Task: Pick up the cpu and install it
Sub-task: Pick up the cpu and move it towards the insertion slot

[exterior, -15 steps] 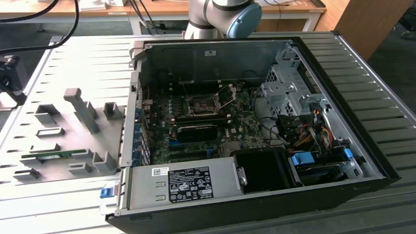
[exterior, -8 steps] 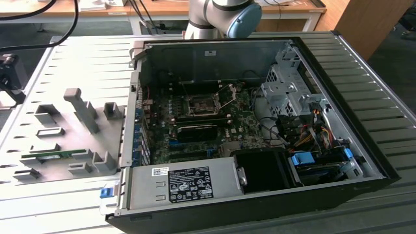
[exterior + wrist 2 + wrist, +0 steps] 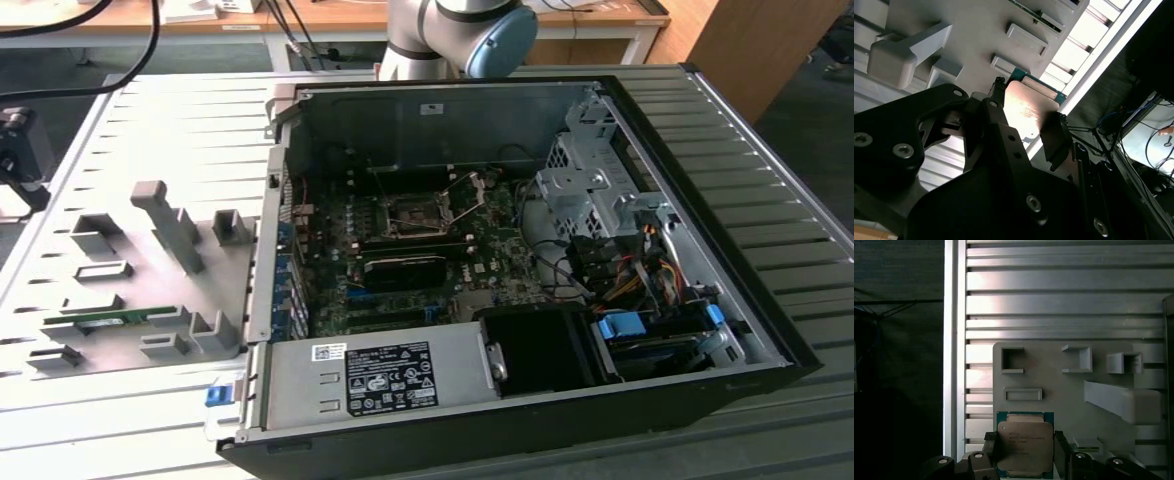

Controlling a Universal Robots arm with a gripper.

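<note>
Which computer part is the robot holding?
The cpu, the square silvery chip between the gripper's jaws; the long green memory stick lies on the tray.

The small square metal-topped cpu [image 3: 1025, 440] sits between the black gripper's [image 3: 1025, 455] fingers over a grey moulded plate [image 3: 1054, 385], which lies beside the open black computer case [image 3: 441, 125].

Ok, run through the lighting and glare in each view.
Exterior view: even daylight, but the computer case interior is dim. Second wrist view: strong glare washes out the top of the cpu, and the gripper is dark and soft up close. First wrist view: bright sheen bands on the slatted table, deep shadow beside it.
</note>
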